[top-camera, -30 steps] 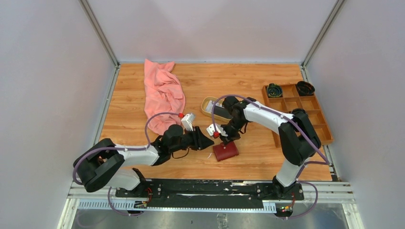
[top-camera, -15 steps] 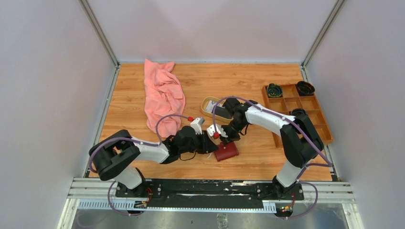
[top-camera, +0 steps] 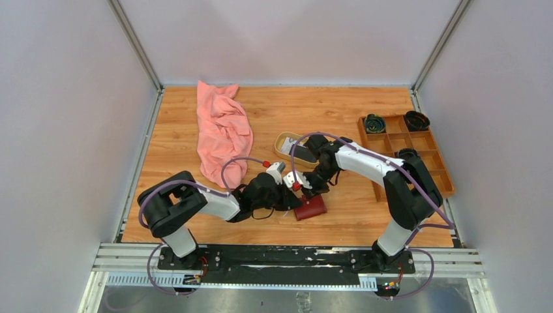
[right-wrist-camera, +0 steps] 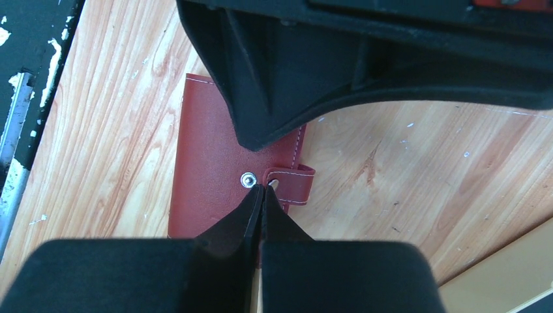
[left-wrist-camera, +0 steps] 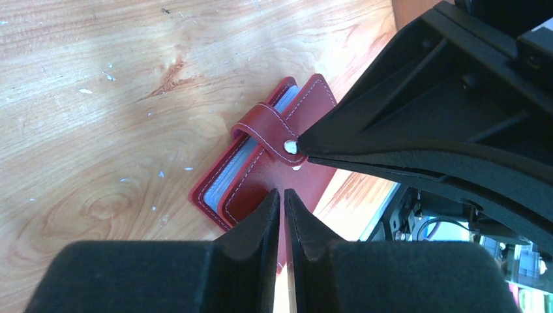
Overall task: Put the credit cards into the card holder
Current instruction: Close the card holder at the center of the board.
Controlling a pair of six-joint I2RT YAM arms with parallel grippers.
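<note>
The card holder [top-camera: 311,207], a dark red wallet, lies folded on the table near the front. In the left wrist view the card holder [left-wrist-camera: 261,169] shows pale blue-grey layers between its covers, and its strap [left-wrist-camera: 264,120] curls over the edge. My right gripper [right-wrist-camera: 262,189] is shut, its tips at the free end of the strap [right-wrist-camera: 295,184], by its snap. My left gripper [left-wrist-camera: 282,193] hovers over the cover's near corner, shut to a thin slit with nothing in it. Credit cards [top-camera: 293,145], one pale and one dark, lie in the oval dish, partly hidden by the right arm.
A tan oval dish [top-camera: 280,149] sits just behind the grippers. A pink cloth [top-camera: 224,130] lies at the back left. A brown wooden compartment tray [top-camera: 404,153] at the right holds three dark round things [top-camera: 374,122]. The two grippers nearly touch over the wallet.
My left arm has reached right until its gripper is over the wallet, and its jaws have closed down. The right gripper has stayed shut at the strap.
</note>
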